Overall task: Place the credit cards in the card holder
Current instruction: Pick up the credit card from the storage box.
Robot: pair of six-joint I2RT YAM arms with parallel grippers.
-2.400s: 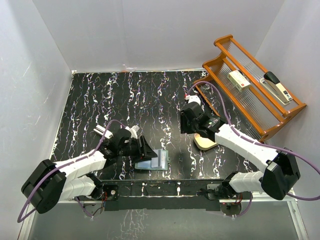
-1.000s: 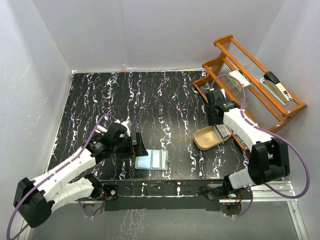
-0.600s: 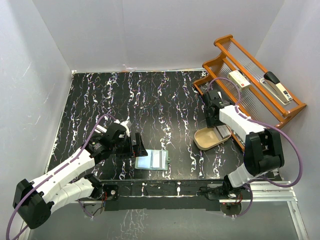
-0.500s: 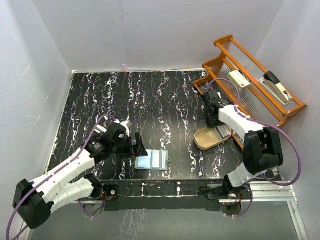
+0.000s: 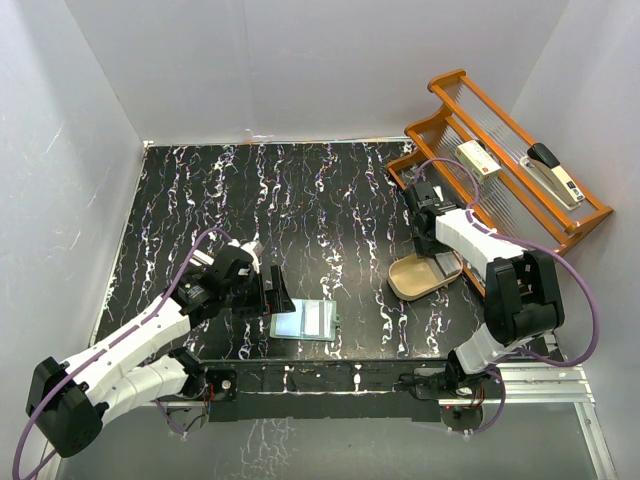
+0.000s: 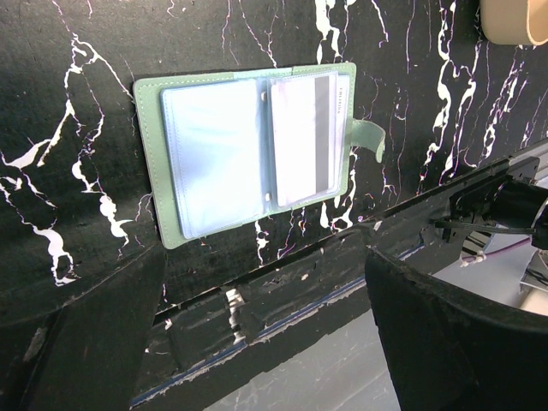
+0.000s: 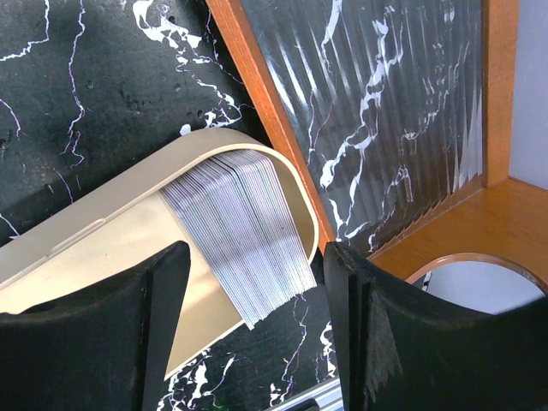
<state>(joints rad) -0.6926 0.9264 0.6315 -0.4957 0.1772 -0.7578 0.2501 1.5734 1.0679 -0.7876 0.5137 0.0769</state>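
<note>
The card holder lies open and flat near the front edge, sage green with clear pockets. One card with a dark stripe sits in its right pocket. My left gripper hovers open just left of it, fingers wide and empty. A stack of pale credit cards leans in a tan tray at the right. My right gripper hangs open over that stack, its fingers either side of the cards' near end, touching nothing.
A wooden rack stands right behind the tray, its rail close to my right fingers. It holds a white box and a stapler. The table's front rail runs under my left gripper.
My right arm swung from the tray's left side to the rack side, then settled over the card stack. My left gripper backed off the card holder early on and has stayed still since.
</note>
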